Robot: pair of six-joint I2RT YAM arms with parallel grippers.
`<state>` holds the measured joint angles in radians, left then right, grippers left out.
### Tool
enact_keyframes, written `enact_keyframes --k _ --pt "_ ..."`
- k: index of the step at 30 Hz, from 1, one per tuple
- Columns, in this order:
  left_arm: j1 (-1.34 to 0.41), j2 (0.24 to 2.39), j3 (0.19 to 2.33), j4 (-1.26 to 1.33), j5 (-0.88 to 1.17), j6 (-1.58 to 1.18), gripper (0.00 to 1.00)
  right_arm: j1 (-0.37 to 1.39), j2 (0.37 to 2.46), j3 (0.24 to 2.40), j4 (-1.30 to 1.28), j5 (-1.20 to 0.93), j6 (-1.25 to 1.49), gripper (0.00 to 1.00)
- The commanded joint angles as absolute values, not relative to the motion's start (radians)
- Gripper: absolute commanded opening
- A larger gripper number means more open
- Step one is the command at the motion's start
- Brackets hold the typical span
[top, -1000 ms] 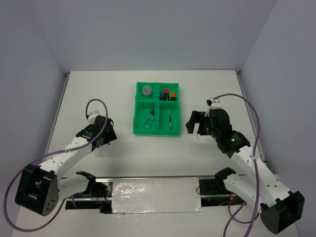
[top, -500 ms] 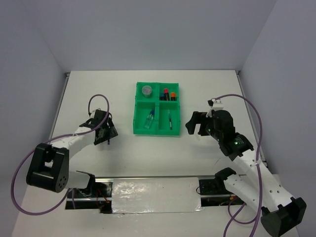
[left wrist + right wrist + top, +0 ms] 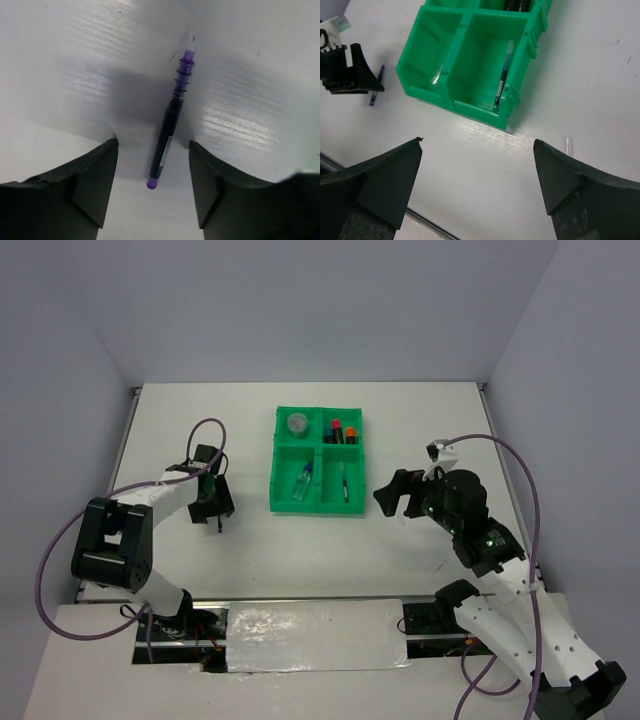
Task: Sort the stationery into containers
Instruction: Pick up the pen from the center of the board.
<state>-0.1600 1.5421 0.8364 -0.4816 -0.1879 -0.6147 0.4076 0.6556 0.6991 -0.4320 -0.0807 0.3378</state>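
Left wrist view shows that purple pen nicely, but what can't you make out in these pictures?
Left wrist: the purple pen has a label too blurred to read.
Top external: that pen is mostly hidden beneath the left gripper.
Right wrist: the green tray has its far compartments cut off by the top edge.
Right wrist: a clear speck on the table, too small to identify.

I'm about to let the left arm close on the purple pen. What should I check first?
1. Purple pen between the left gripper jaws: ok, it lies in the gap.
2. Both jaws clear of the pen: ok, open with space on each side.
3. Fingertip height above the table: ok, close to the table.
4. Right gripper out of the way: ok, open and empty on the green tray's far side.
5. Room in the pen compartment: ok, only one thin pen inside.
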Motion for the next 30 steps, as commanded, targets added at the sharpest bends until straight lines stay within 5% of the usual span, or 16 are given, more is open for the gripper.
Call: enact_keyframes --k 1,7,10,13,21,30 --pt "-0.156 1.589 0.824 -0.563 -0.186 -0.595 0.67 0.403 0.618 0.701 -0.383 -0.121 0.314 1.00" --pt "-0.170 1.646 0.790 -0.511 -0.177 -0.617 0.52 0.402 0.575 0.689 -0.370 -0.147 0.316 1.00" --pt "-0.167 1.680 0.755 -0.457 -0.140 -0.621 0.33 0.400 0.563 0.678 -0.364 -0.158 0.321 1.00" --pt "-0.167 1.666 0.735 -0.449 -0.137 -0.623 0.00 0.403 0.563 0.663 -0.341 -0.196 0.325 1.00" --pt "-0.169 1.537 0.626 -0.362 -0.034 -0.647 0.00 0.341 0.618 0.637 -0.290 -0.313 0.342 1.00" --pt "-0.274 0.882 0.659 -0.547 -0.139 -0.699 0.00 0.250 0.857 0.653 -0.330 -0.221 0.350 1.00"
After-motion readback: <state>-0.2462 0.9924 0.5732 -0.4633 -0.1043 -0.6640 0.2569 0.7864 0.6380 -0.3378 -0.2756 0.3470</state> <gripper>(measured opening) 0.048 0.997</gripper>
